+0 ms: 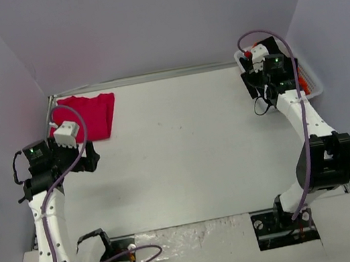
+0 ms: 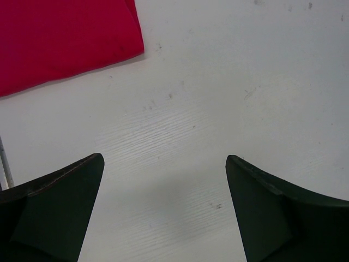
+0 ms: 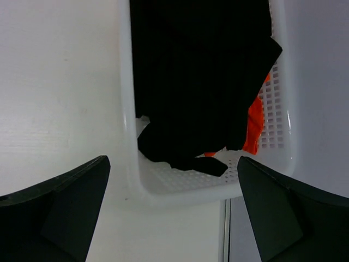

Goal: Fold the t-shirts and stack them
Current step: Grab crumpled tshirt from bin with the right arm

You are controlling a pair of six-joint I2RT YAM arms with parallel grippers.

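Observation:
A crimson-red t-shirt (image 1: 85, 116) lies folded flat at the far left of the table; its corner shows in the left wrist view (image 2: 60, 38). My left gripper (image 1: 88, 157) (image 2: 163, 158) is open and empty above bare table, just near-right of the red shirt. A crumpled black t-shirt (image 3: 202, 82) fills a white basket (image 3: 125, 109), with an orange t-shirt (image 3: 255, 125) under it. My right gripper (image 1: 257, 89) (image 3: 173, 159) is open and empty, hovering over the basket's near end. No blue shirt is in view.
The white mesh basket (image 1: 312, 81) stands at the far right against the side wall. Purple-grey walls close the table on the left, back and right. A metal rail (image 2: 4, 161) runs along the table's left edge.

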